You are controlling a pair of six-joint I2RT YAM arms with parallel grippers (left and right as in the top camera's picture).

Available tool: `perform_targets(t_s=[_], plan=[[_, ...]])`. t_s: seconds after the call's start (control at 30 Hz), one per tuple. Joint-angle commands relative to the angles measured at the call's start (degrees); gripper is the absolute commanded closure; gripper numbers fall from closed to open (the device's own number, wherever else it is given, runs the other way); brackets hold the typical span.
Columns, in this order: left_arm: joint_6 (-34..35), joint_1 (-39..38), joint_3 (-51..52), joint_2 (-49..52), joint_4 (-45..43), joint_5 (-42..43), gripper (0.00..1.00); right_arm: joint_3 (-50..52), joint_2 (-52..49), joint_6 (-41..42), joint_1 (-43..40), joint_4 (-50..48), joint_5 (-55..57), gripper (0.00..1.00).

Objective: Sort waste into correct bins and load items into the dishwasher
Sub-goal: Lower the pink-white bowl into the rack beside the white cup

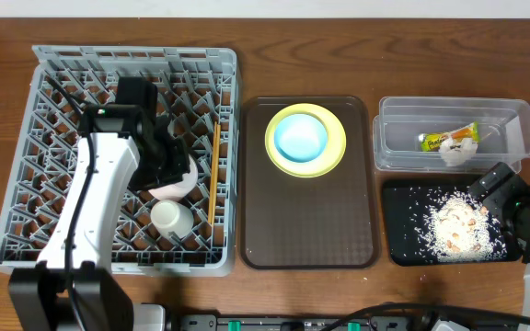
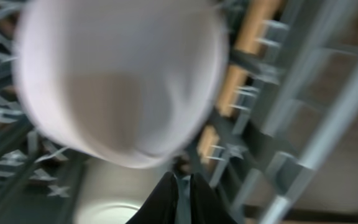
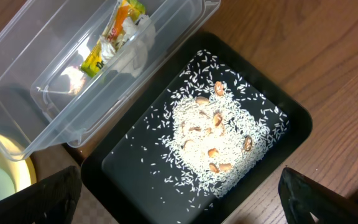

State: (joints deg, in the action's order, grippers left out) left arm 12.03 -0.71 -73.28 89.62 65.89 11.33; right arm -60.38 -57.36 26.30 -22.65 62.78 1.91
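White round bowl (image 1: 180, 181) leans in the grey plastic dish rack (image 1: 26, 138), likely to drain.
Left tool (image 2: 180, 190) pressed together beside it; right tool (image 3: 179, 186) spread.

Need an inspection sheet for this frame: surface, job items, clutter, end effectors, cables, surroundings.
Surface: wooden table.
Job's things: white bowl, white cup, chopsticks in dish rack; plate with blue bowl on brown tray; wrapper, tissue in clear tub; rice scraps in black tray.
Clutter: nothing seen.
End effectors: left end effector shut by white bowl, grip unclear; right end effector open over black tray.
Cables: black cables at near table edge.
Surroundings: nothing seen.
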Motion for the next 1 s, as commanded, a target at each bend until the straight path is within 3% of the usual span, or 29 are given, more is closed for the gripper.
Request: perform_targets(t_s=[0.0, 0.2, 0.33, 0.53, 0.8, 0.97], plan=[[3.15, 2.47, 0.0, 0.55, 0.96, -10.84, 0.88, -0.63, 0.02, -0.68, -0.31, 0.02, 0.42, 0.01], [3.93, 8.92, -0.85, 0.26, 3.28, -12.31, 0.88, -0.63, 0.02, -0.68, -0.31, 0.02, 0.42, 0.01], [3.91, 9.55, -2.89, -2.21, 3.45, -7.56, 0.89, -0.63, 0.02, -0.66, -0.31, 0.02, 0.42, 0.01], [3.98, 4.24, -3.19, -9.29, -1.99, 2.14, 0.89, -0.63, 0.02, -0.66, -0.31, 0.02, 0.39, 0.01], [4.0, -5.07, -1.36, -6.91, -8.44, 1.42, 0.87, -0.61, 0.02, -0.66, -0.31, 0.02, 0.42, 0.01], [3.98, -5.35, -0.74, -0.96, -9.22, -1.97, 0.86, -0.63, 0.02, -0.66, -0.31, 0.02, 0.42, 0.01]])
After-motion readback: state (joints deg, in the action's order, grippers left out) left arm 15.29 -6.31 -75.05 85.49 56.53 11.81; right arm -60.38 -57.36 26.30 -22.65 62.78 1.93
